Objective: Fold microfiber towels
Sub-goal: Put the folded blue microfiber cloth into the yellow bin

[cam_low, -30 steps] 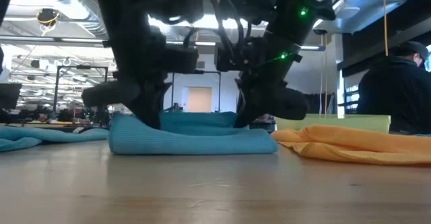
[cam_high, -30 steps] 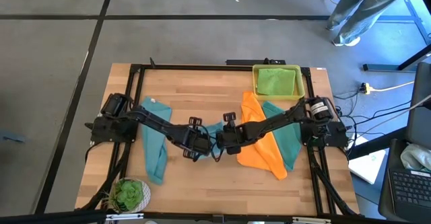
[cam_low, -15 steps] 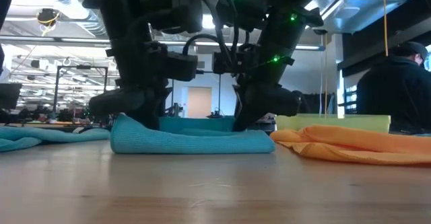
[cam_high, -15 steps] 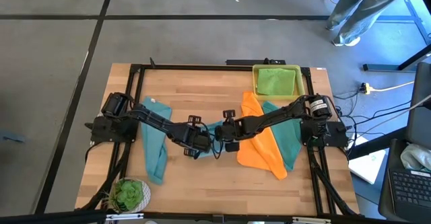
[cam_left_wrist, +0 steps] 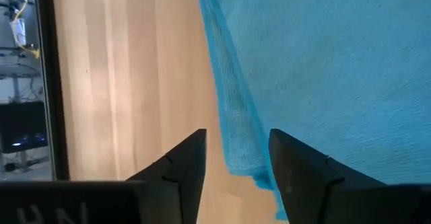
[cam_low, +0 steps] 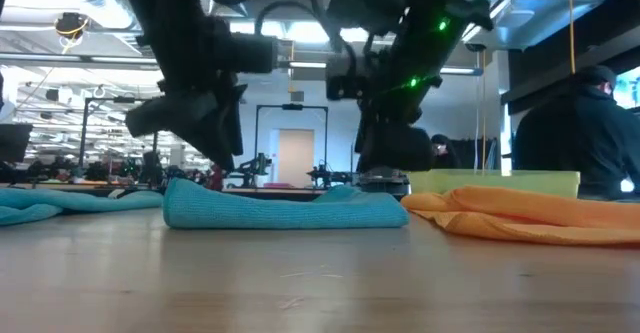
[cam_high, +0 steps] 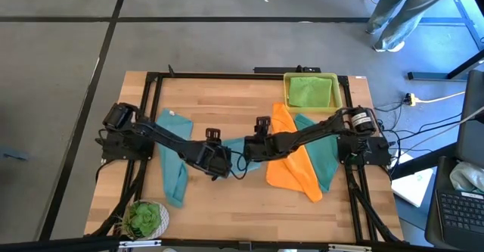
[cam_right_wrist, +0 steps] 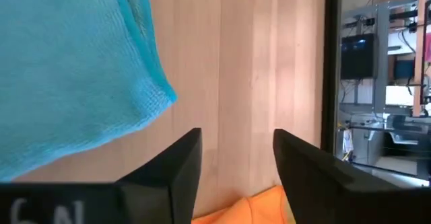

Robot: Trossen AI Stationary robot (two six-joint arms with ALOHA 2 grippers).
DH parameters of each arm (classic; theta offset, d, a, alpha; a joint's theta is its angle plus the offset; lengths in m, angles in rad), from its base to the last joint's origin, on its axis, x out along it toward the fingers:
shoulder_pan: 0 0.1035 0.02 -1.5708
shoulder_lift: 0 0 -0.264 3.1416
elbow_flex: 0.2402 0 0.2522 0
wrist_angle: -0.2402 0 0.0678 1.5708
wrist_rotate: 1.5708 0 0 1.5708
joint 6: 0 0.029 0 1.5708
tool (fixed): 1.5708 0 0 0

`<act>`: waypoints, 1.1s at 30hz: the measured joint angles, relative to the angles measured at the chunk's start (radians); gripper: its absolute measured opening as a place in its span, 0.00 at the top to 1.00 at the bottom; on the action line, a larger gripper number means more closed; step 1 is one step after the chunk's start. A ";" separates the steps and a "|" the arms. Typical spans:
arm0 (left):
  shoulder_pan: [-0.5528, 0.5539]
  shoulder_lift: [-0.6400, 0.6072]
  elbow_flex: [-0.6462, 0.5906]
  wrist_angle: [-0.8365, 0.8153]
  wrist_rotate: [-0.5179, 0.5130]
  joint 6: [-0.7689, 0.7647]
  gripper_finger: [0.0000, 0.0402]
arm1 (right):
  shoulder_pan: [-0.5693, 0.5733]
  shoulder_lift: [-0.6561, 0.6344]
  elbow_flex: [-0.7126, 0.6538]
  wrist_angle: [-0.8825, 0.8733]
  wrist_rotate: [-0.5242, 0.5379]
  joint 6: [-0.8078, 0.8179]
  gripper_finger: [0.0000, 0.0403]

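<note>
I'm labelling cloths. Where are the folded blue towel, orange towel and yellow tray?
folded blue towel (cam_low: 285,211), low view, front face.
orange towel (cam_high: 290,169), high view, middle.
yellow tray (cam_high: 286,90), high view, left rim.

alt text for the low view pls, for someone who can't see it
A folded light blue towel lies flat on the wooden table, with two dark robot grippers lifted just above its ends, holding nothing. An orange towel is crumpled to its right, and a person in dark clothes is behind that.

I counted five towels: two blue (cam_high: 172,161) (cam_low: 285,209), one orange (cam_high: 291,165), one teal (cam_high: 324,157), one green (cam_high: 311,92); one yellow tray (cam_high: 288,81), one plant (cam_high: 144,219).
</note>
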 joint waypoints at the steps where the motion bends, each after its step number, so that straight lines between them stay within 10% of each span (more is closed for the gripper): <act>1: -0.006 -0.001 0.000 0.009 0.000 -0.019 0.61 | 0.005 -0.009 0.000 -0.005 0.000 0.013 0.54; 7: -0.045 -0.001 0.000 0.014 -0.004 -0.057 0.61 | 0.040 -0.089 0.000 -0.083 -0.040 0.115 0.58; 15: -0.107 -0.023 0.000 -0.025 -0.237 -0.126 0.61 | 0.102 -0.132 0.002 0.173 -0.545 0.198 0.62; 33: -0.340 -0.242 0.000 -0.305 -0.485 -0.429 0.63 | 0.192 0.216 0.175 0.255 -0.385 0.058 0.29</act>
